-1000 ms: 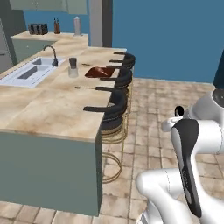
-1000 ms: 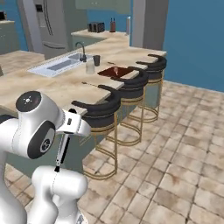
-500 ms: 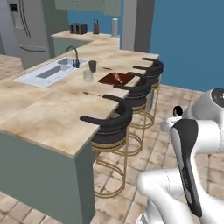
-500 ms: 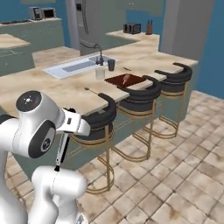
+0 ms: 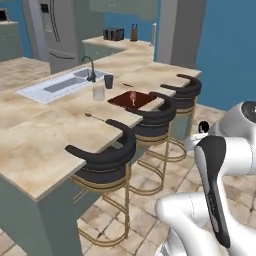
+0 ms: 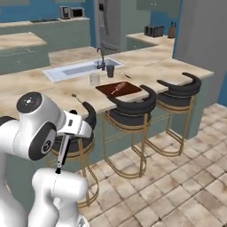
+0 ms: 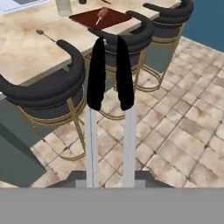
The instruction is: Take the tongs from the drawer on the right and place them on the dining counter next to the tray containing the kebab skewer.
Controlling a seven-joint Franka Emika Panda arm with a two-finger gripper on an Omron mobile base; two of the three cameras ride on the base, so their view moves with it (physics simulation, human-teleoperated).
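In the hand view the gripper's own fingers run down to the grey band, with nothing held between them. The tray (image 7: 101,18) is partly covered by a stool back (image 7: 131,35), and the dining counter (image 7: 30,52) is cut by the top and left edges. The kebab skewer (image 5: 132,97) is too small to make out. The wire-like utensil (image 6: 77,97) has its near end hidden behind the arm.

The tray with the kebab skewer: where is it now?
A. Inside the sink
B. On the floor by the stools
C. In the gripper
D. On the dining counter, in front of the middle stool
D: the dark red tray lies flat on the dining counter, just behind the middle stool.
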